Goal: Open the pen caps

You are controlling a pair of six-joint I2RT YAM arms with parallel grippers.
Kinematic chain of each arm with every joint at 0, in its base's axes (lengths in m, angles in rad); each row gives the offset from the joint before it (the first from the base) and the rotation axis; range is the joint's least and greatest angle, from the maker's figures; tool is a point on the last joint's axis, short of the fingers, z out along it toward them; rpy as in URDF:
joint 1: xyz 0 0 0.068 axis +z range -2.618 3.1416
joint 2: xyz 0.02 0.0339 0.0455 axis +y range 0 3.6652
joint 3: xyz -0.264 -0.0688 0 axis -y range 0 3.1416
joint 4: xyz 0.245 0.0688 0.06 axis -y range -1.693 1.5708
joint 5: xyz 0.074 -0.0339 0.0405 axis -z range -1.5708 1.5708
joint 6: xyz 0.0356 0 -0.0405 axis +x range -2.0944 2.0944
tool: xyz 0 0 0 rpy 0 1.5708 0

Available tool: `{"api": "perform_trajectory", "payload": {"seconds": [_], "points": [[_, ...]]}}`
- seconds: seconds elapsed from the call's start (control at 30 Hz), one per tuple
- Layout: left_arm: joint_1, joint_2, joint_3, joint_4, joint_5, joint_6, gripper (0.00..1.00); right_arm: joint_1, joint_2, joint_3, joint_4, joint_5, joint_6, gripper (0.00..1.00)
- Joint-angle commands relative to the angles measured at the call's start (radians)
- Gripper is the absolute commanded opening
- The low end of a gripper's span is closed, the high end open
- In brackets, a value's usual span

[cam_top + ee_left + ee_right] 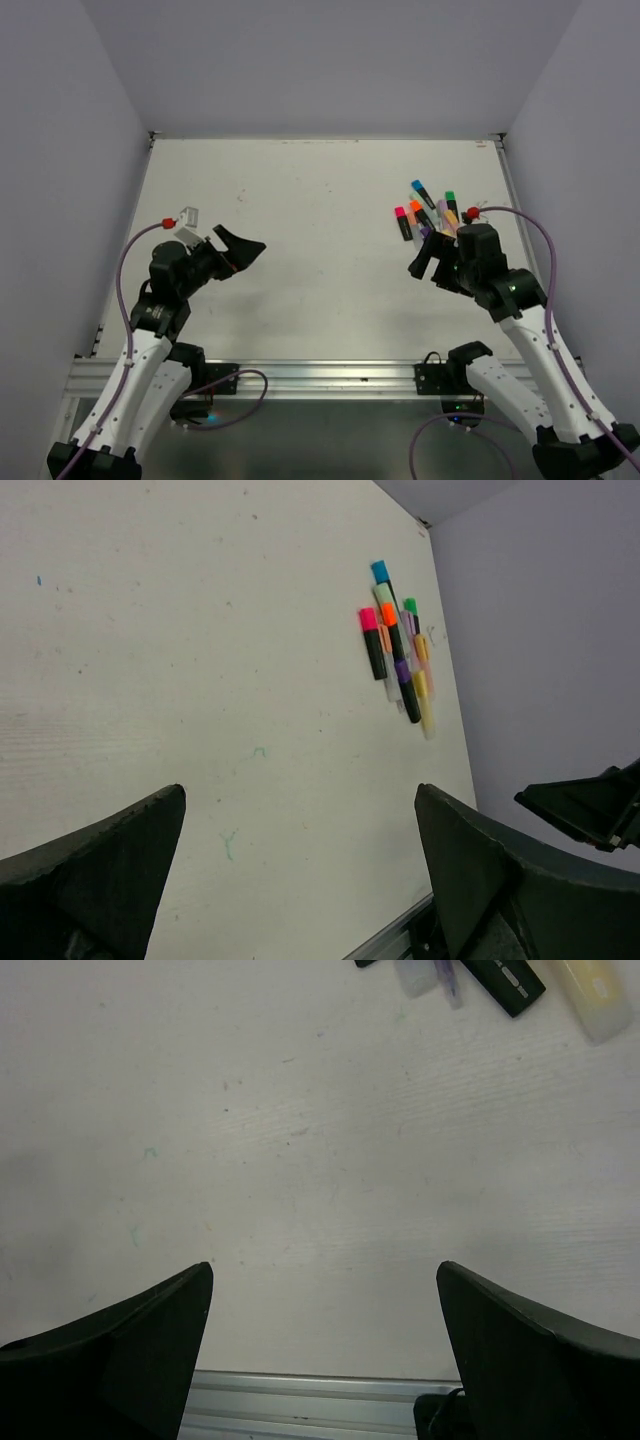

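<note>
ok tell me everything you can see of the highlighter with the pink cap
The black plastic highlighter with a stubby pink cap lies flat on the white table. Its cap is on, and the pink end points toward the far wall. It is the leftmost of the bunch of coloured highlighters on the table's right side and lies roughly parallel to them. It sits close against its neighbours, but whether they touch is unclear. Nothing grips it.

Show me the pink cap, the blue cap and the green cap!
pink cap (368, 619): left wrist view, cap's middle.
blue cap (380, 572): left wrist view, cap's middle.
green cap (409, 605): left wrist view, cap's middle.
</note>
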Motion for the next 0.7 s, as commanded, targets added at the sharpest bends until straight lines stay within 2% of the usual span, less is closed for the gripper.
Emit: {"api": "perform_trajectory", "payload": {"seconds": [0.0, 0.2, 0.4, 0.43, 0.53, 0.67], "points": [[0.004, 0.009, -0.01, 0.045, 0.007, 0.001, 1.0, -0.004, 0.073, 0.002, 0.017, 0.05, -0.036, 0.99], [0.004, 0.099, -0.026, 0.146, 0.087, 0.0, 1.0, -0.004, 0.189, 0.028, 0.138, 0.059, -0.044, 0.99], [0.004, 0.17, -0.048, 0.246, 0.175, -0.006, 1.0, -0.002, 0.437, 0.082, 0.285, 0.114, -0.073, 0.98], [0.004, 0.17, -0.052, 0.252, 0.185, 0.003, 0.99, -0.004, 0.494, 0.091, 0.313, 0.105, -0.082, 0.92], [0.004, 0.164, -0.054, 0.26, 0.188, 0.02, 0.97, -0.004, 0.597, 0.143, 0.384, 0.096, -0.103, 0.9], [0.004, 0.15, -0.034, 0.255, 0.204, 0.047, 0.92, -0.005, 0.767, 0.234, 0.422, 0.163, -0.145, 0.85]]}}
